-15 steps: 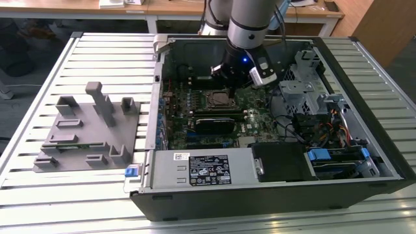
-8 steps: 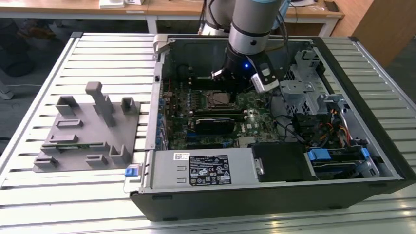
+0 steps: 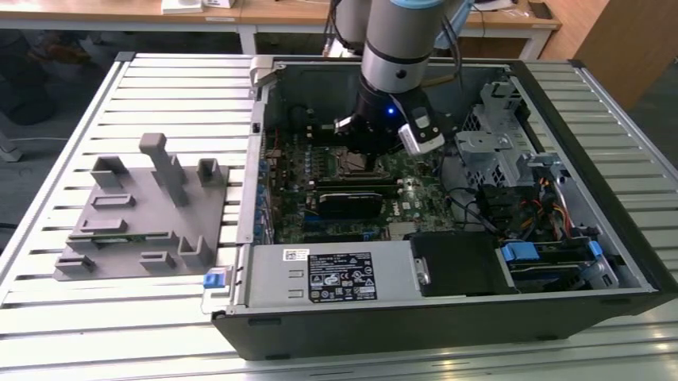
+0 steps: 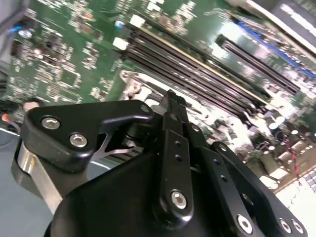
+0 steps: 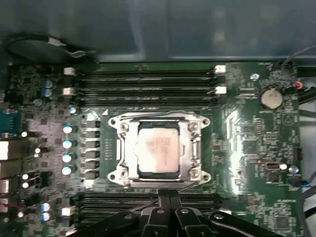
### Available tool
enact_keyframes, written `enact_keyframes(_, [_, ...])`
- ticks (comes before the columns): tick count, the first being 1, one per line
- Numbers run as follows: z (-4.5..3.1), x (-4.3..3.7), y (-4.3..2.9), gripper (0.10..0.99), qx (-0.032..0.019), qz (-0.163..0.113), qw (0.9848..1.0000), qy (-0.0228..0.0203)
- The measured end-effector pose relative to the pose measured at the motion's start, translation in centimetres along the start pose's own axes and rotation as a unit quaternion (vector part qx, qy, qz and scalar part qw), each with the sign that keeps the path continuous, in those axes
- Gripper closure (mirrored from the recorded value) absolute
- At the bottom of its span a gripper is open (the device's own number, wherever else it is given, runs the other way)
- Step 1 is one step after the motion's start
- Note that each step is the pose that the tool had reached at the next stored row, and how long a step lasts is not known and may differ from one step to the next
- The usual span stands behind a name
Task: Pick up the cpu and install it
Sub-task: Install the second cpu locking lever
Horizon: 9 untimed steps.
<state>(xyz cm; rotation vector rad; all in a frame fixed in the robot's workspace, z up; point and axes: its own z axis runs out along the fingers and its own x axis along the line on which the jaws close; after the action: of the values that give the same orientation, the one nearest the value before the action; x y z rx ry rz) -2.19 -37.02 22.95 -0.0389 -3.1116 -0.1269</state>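
Slatted metal tabletop point(image 3: 63, 317) carries an open computer case point(image 3: 445, 317) in the exterior view, with a grey plastic fixture point(image 3: 148, 214) on the frame's left. Near upper centre, the arm lowers its gripper point(image 3: 360, 151) onto the motherboard point(image 3: 424, 198). In the first wrist view the cpu point(image 5: 158, 148) lies seated in the metal-rimmed socket frame point(image 5: 159, 121) at frame centre, apart from the gripper point(image 5: 170, 195), whose fingers point(image 5: 164, 200) are pressed together and empty at the bottom edge.
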Motion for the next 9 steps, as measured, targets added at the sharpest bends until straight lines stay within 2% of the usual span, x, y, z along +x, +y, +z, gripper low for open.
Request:
enact_keyframes(5, [0.0, 0.63, -0.2, 0.98, -0.0014, 0.0, 1.0, 0.0])
enact_keyframes(9, [0.06, 1.81, -0.29, 0.98, -0.0017, 0.0, 1.0, -0.0002])
